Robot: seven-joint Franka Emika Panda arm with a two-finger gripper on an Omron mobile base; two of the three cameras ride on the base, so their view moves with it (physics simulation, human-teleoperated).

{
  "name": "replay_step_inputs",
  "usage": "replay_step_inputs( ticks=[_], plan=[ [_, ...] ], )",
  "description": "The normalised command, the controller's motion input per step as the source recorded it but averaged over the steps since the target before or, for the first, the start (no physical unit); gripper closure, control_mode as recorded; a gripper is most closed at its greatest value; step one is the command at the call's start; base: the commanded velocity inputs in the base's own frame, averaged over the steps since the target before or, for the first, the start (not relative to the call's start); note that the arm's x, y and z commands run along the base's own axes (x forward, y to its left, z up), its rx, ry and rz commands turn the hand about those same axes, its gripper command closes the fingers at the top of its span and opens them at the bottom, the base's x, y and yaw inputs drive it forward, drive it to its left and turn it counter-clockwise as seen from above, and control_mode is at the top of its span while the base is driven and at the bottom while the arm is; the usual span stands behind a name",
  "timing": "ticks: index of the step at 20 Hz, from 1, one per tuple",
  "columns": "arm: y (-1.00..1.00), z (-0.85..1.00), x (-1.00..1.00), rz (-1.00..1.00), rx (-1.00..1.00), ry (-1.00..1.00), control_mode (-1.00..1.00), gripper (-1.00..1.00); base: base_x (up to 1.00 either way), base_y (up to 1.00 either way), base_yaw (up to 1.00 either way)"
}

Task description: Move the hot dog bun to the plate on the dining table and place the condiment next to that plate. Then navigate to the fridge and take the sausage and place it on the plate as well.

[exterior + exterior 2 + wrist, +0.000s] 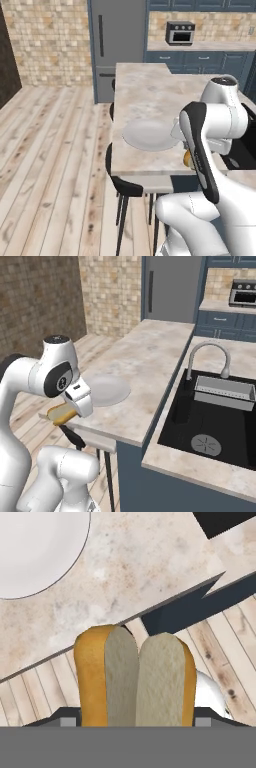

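Note:
My gripper is shut on the hot dog bun, a pale yellow-tan split roll that stands between the fingers. The bun hangs over the near edge of the dining table, just short of the plate. A sliver of the bun peeks out behind my forearm, right of the round pale plate. The plate lies bare on the beige marbled top. The grey fridge stands beyond the table's far end. The condiment and the sausage are out of view.
A black sink with a curved faucet lies right of the table. Dark stools are tucked under the table's left side. An oven sits on the back counter. Open wooden floor stretches to the left.

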Motion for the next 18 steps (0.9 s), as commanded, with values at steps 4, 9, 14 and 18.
replay_step_inputs(
  ticks=[4, 9, 14, 18],
  plan=[
    [0.17, 0.03, 0.75, 0.00, 0.00, 0.10, -1.00, 1.00, 0.25, 0.09, 0.00],
    [0.24, 0.00, 1.00, 0.00, 0.00, 0.14, -1.00, 1.00, 0.00, 0.00, 0.00],
    [0.10, 0.00, 0.86, 0.00, 0.00, 0.11, -1.00, 1.00, 0.00, 0.00, 0.00],
    [0.00, -0.06, 0.64, 0.02, 0.00, 0.04, -1.00, 1.00, 0.00, 0.00, 0.00]
  ],
)
